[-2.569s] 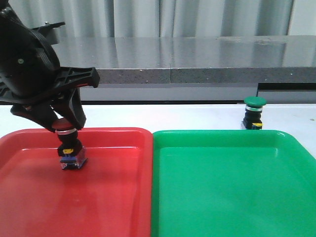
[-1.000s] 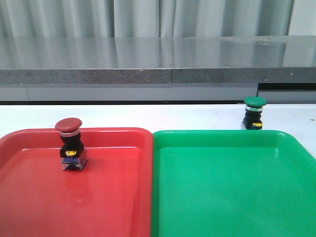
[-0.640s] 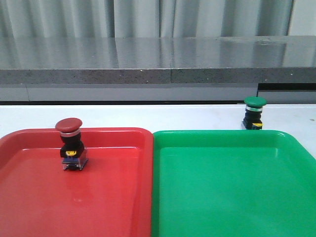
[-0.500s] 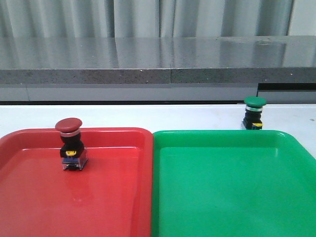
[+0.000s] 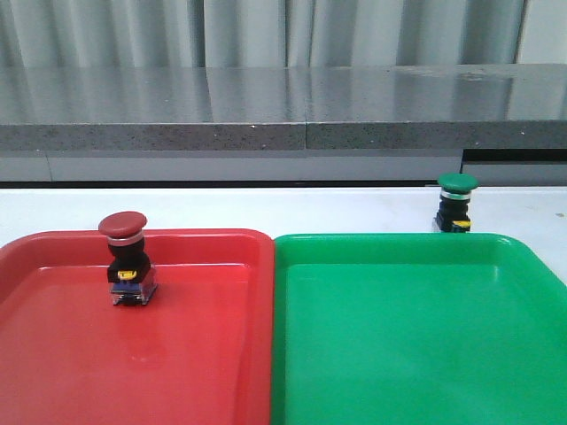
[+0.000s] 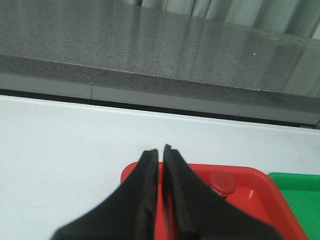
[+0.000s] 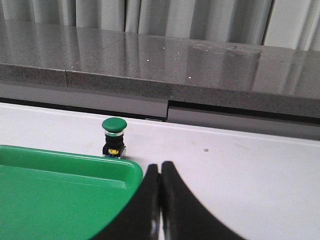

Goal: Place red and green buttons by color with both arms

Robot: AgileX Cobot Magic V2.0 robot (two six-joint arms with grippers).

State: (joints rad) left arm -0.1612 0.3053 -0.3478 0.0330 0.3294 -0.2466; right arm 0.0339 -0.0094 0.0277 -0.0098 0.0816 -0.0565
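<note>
- White counter [image 5: 292, 208] lay before a grey stone ledge [image 5: 283, 106] and pleated curtain.
- Red tray [image 5: 53, 354] carried the red button [image 5: 124, 258] upright near its far edge.
- Left gripper [image 6: 161, 152]: fingers nearly touching, holding nothing.
- Green tray [image 5: 416, 336] sat just beside the red tray.
- Green button [image 5: 457, 203] stood on the counter behind the green tray.
- Right gripper [image 7: 160, 170]: fingers pressed together, holding nothing.

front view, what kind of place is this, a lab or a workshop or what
Probably a robot test bench in a lab: a plain white table holding a red tray and a green tray for sorting, beside a grey stone-look counter and a pleated curtain.
</note>
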